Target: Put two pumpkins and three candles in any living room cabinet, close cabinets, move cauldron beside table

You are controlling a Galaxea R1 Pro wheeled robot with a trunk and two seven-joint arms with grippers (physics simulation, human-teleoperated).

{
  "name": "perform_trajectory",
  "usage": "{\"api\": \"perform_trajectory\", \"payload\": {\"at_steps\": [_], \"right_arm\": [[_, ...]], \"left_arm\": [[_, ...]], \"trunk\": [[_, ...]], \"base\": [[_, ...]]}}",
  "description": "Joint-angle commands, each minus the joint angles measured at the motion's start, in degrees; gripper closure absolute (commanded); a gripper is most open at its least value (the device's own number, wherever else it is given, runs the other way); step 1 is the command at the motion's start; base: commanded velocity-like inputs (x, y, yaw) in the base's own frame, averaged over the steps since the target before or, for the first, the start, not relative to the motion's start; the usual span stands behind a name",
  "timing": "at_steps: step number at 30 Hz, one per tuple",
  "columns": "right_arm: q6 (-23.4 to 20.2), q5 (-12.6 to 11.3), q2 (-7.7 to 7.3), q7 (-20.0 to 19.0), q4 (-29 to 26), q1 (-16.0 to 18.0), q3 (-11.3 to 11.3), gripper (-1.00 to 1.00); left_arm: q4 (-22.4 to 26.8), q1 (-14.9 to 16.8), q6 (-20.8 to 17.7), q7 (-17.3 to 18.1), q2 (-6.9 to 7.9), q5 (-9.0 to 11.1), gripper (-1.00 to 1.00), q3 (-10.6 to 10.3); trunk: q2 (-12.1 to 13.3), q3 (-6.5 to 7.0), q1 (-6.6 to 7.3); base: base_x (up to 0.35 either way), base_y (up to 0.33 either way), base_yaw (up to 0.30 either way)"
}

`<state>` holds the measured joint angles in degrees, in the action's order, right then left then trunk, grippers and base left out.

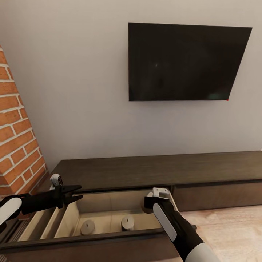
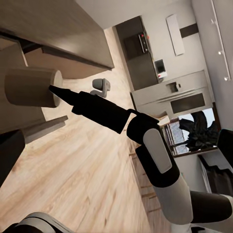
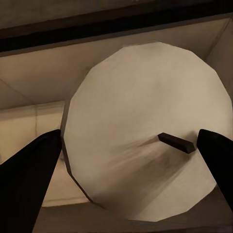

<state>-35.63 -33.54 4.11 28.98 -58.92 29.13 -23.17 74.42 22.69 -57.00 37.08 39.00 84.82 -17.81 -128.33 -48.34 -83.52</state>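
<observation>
Cream cylindrical candle, dark wick, between right claw fingers

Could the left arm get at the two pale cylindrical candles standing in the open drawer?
Probably yes. The left gripper hangs open at the open drawer's left side, with the two candles uncovered below. The right gripper is over the drawer's right side, apart.

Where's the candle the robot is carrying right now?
In the head view, the right gripper has the candle inside the open drawer, right of two standing candles.
</observation>
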Motion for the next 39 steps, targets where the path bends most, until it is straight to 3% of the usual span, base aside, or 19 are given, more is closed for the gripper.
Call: {"api": "perform_trajectory", "payload": {"at_steps": [1,11,20,31,39], "right_arm": [[-0.1,-0.6,-0.04,0.6,-0.1,0.1,-0.1,1.0],[-0.5,-0.7,-0.01,0.7,0.3,0.1,-0.1,1.0],[-0.7,-0.9,0.1,0.7,10.5,1.8,-0.1,1.0],[-0.1,-0.9,0.7,0.7,16.5,4.0,-0.1,1.0],[-0.1,-0.9,0.89,0.6,17.6,4.3,-0.1,1.0]], "left_arm": [[0.0,0.1,-0.1,0.2,0.04,0.1,-1.0,-0.1],[-0.1,0.1,-0.1,0.1,0.02,0.0,-1.0,-0.1],[-0.1,0.1,0.0,0.1,0.02,0.1,-1.0,-0.1],[-0.2,0.1,0.0,0.1,0.02,0.0,-1.0,-0.1],[-0.2,0.1,0.0,0.2,0.07,-0.1,-1.0,-0.1]], "trunk": [[0.0,-0.06,0.0],[0.0,-0.06,0.0],[0.0,-0.06,0.0],[0.0,-0.06,0.0],[0.0,-0.06,0.0]], "base": [[0.112,0.0,0.0],[0.157,-0.01,0.0],[0.116,-0.059,0.0],[0.064,0.015,0.0],[0.098,0.053,0.0]]}}
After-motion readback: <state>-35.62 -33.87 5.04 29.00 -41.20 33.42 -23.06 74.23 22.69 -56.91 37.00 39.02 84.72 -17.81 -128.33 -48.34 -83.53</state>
